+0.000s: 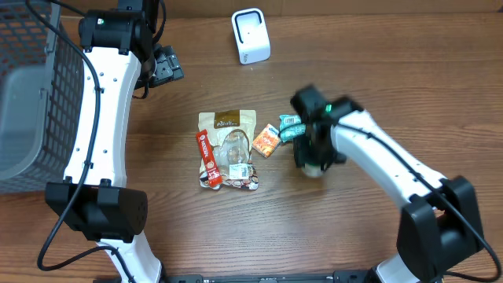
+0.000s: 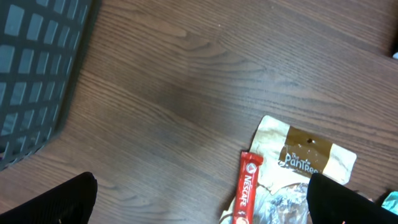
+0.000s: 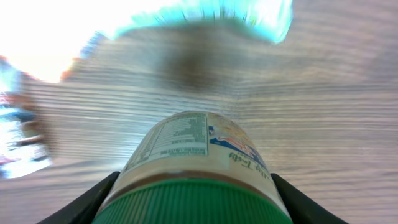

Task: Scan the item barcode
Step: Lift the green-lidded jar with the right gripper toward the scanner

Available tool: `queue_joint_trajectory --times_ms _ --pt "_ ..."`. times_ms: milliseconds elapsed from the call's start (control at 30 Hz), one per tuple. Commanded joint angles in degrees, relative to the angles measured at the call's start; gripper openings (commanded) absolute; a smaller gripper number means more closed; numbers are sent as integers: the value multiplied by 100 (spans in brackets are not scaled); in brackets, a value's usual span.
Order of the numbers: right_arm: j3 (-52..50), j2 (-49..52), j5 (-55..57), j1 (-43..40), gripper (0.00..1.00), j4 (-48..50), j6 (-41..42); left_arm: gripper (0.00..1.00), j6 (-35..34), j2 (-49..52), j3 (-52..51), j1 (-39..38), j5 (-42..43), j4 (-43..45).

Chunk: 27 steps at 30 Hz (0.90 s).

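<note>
A jar with a green ribbed lid (image 3: 193,202) and a cream printed label (image 3: 186,140) is held above the wood table, its base pointing away from the camera. My right gripper (image 3: 193,208) is shut on it just below the lid, one dark finger (image 3: 93,202) against each side. In the overhead view the right gripper (image 1: 313,151) covers most of the jar (image 1: 314,168), right of the packets. The white barcode scanner (image 1: 251,35) stands at the back centre. My left gripper (image 2: 202,205) hangs open and empty above the table, to the left of the pouch.
A tan snack pouch (image 1: 230,149) with a red Nescafe stick (image 1: 207,157) lies at the table's centre. An orange packet (image 1: 266,141) and a teal packet (image 1: 291,126) lie beside the pouch. A grey basket (image 1: 27,94) fills the left edge.
</note>
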Motion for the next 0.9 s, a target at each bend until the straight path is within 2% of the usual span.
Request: queue_joint_trajectory --times_ms 0,100,167,300,467,567,867 --pt "1788 -111 44 -7 35 -850 -267 100 -39 -68 -9 -11 -15 0" --pt "3049 -109 44 -7 35 -1342 -562 100 -39 -68 -9 -11 -15 0" --pt "3449 -109 42 -7 35 -1316 -654 100 -39 -68 -9 -11 -15 0" --pt "3554 -50 39 -7 32 -960 -649 100 -39 -68 -9 -11 -15 0" --pt "3552 756 22 -7 32 -352 -649 100 -39 -68 -9 -11 -15 0" --pt "3552 1274 28 -7 26 282 -651 99 -37 -68 -9 -11 -15 0" --pt "3552 2345 114 -46 25 3338 -651 100 -39 -68 -9 -11 -15 0"
